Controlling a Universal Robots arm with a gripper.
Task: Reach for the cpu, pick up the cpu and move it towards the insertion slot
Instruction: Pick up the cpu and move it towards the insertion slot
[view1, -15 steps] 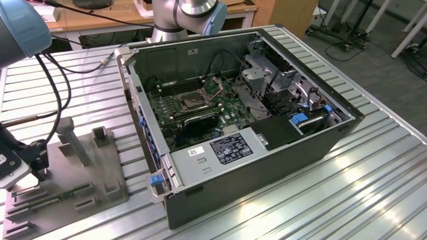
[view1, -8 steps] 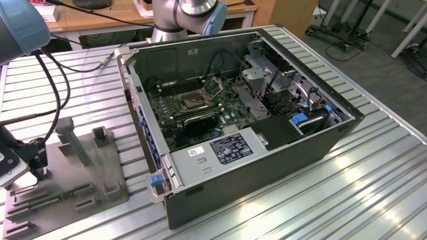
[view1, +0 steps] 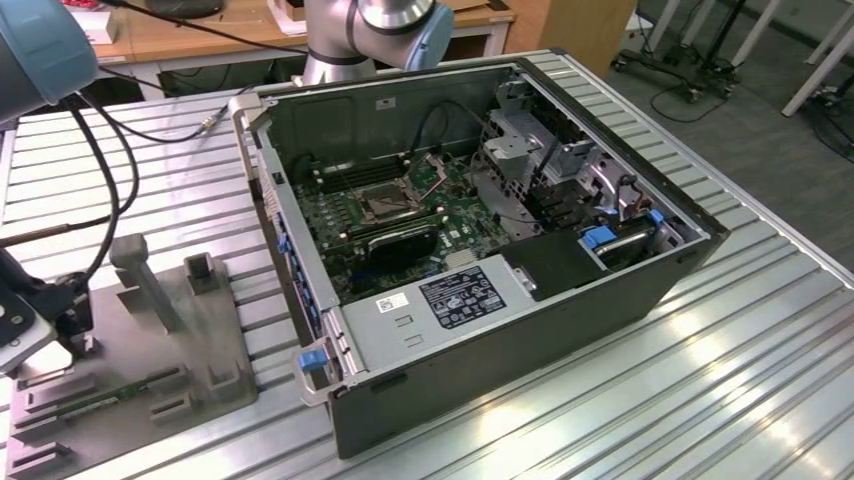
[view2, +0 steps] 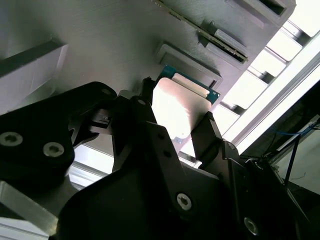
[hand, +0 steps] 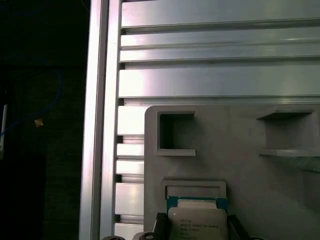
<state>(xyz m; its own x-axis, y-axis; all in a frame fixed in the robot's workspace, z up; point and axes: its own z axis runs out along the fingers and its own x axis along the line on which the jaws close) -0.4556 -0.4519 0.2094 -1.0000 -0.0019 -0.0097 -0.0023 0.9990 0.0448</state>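
- Ribbed aluminium table (view1: 747, 330) carries everything.
- Open black computer case (view1: 534, 330) bears a printed sticker (view1: 461, 295) (too small to read). Inside, the square silver-framed insertion slot (view1: 380, 203) sits on the green board, well apart from the tray.
- Flat grey plastic tray (hand: 240, 165) has rectangular recesses.
- Black two-fingered gripper (view2: 177, 102) clamps the thin square silvery cpu (view2: 182, 112) by opposite edges at a tray recess. Faint print lines cross the chip's face.

Nothing readable is coming through; faint print is sitting on the cpu (hand: 198, 226); tiny lettering is blurring on a black label (view1: 461, 297).
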